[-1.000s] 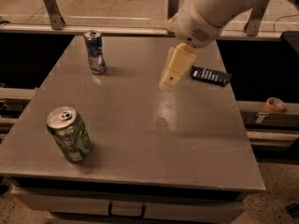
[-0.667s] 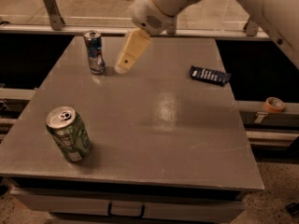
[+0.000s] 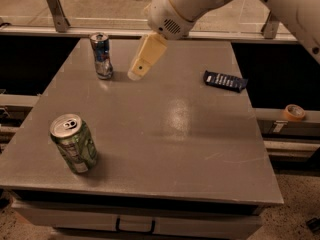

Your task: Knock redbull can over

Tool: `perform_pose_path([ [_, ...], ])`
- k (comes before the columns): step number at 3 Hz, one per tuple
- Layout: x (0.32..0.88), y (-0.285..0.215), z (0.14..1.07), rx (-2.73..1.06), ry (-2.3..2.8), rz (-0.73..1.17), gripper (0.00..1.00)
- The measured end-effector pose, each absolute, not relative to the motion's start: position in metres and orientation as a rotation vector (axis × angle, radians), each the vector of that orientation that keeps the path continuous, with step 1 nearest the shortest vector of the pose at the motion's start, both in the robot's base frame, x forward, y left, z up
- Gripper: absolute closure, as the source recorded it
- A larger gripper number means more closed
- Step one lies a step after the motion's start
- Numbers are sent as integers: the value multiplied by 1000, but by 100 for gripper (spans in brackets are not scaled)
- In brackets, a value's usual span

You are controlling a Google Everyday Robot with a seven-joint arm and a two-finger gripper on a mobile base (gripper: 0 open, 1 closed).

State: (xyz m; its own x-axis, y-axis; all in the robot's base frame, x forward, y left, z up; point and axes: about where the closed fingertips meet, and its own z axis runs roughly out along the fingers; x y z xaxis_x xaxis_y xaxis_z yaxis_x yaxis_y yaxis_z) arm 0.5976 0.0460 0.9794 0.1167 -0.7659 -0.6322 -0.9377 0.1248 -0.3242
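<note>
The redbull can (image 3: pixel 101 55) is slim, blue and silver with red marks and a dented body. It stands upright near the far left of the grey table (image 3: pixel 165 129). My gripper (image 3: pixel 136 72) hangs from the white arm just to the right of the can, its cream fingers (image 3: pixel 145 58) pointing down and left. A small gap shows between the fingertip and the can.
A wider green can (image 3: pixel 74 144) with a silver top stands at the front left of the table. A dark blue snack bar (image 3: pixel 225 80) lies at the far right. A roll of tape (image 3: pixel 293 112) sits on a ledge beyond the table's right edge.
The arm has swung left across the table, bringing the gripper from the middle right to just beside the redbull can. The can still stands upright.
</note>
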Motion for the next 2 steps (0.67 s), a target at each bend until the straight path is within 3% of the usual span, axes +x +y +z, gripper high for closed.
perform_pose_path([
  [2,662,100,956,-1452,1603,445,0],
])
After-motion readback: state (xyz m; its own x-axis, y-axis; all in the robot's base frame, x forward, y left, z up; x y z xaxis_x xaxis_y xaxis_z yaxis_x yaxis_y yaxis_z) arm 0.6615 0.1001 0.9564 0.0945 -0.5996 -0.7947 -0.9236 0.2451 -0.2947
